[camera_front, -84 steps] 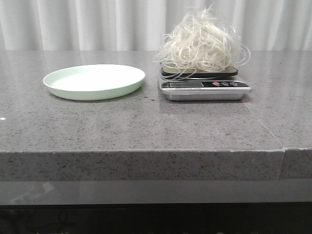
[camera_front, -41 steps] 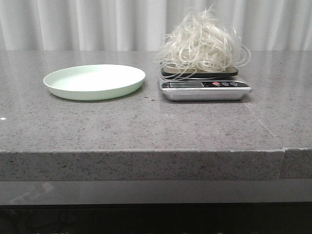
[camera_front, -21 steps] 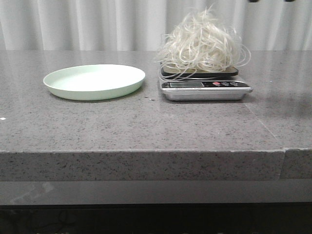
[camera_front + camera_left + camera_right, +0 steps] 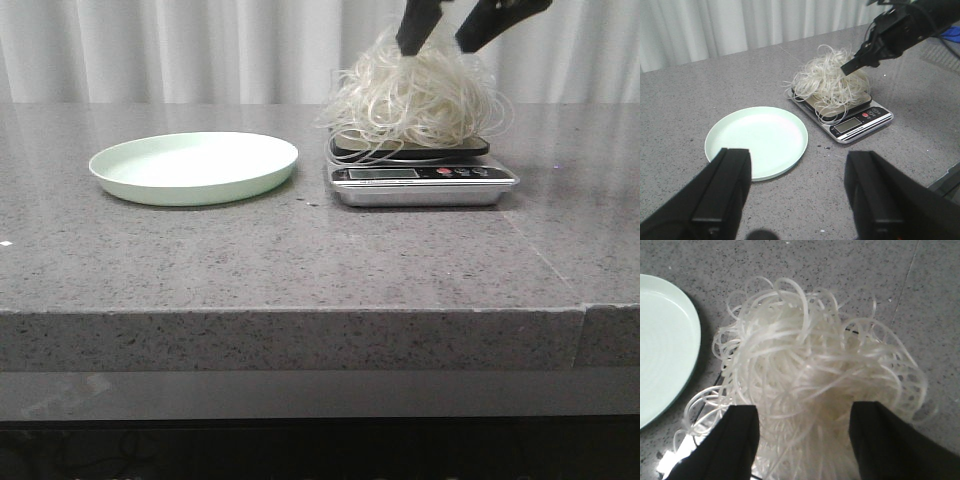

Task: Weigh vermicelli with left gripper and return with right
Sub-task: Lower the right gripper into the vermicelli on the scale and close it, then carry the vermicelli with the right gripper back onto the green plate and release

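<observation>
The right gripper (image 4: 443, 38) hangs over the top of the vermicelli (image 4: 415, 95) with its two dark fingers (image 4: 415, 25) spread wide, one on each side of the crown of the pile; in the right wrist view the fingers (image 4: 720, 445) straddle the tangle (image 4: 815, 385), but whether the tips touch the strands cannot be told, and nothing is pinched between them. The vermicelli sits heaped on the dark platform of a small kitchen scale (image 4: 420, 182), with loose loops spilling over the platform's edge toward the display. The scale stands on the grey speckled table (image 4: 300, 260), to the right of a pale green plate (image 4: 194, 166) that lies just beside it without touching and holds nothing. The left gripper (image 4: 795, 192) is seen only in its own wrist view, high above the table and well apart from the pile, its fingers (image 4: 722, 195) set wide open with nothing between them, the plate (image 4: 757, 142) and the scale (image 4: 850, 117) below and beyond it
</observation>
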Motion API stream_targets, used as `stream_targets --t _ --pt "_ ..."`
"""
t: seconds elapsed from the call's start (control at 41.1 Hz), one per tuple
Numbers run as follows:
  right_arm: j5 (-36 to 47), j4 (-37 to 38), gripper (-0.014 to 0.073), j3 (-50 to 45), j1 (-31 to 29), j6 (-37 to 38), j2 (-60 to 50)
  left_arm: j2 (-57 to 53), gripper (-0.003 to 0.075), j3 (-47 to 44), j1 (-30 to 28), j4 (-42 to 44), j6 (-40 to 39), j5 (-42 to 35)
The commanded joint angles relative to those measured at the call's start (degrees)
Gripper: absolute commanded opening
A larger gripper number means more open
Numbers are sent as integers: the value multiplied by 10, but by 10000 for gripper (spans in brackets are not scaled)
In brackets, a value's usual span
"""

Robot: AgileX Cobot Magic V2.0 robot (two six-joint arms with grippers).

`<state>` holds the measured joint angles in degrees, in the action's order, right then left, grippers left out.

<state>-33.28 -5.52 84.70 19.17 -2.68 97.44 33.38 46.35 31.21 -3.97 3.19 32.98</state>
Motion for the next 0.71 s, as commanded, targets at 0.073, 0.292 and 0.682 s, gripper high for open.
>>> stream_targets --t 0.073,0.292,0.682 --pt "38 4 503 42 0 -8 18 1 470 15 -2 -3 -6 -44" --pt "32 8 299 45 0 -8 31 1 470 15 -2 -3 -6 -50" --pt "27 13 159 59 15 -8 0 1 470 15 -2 -3 -6 -51"
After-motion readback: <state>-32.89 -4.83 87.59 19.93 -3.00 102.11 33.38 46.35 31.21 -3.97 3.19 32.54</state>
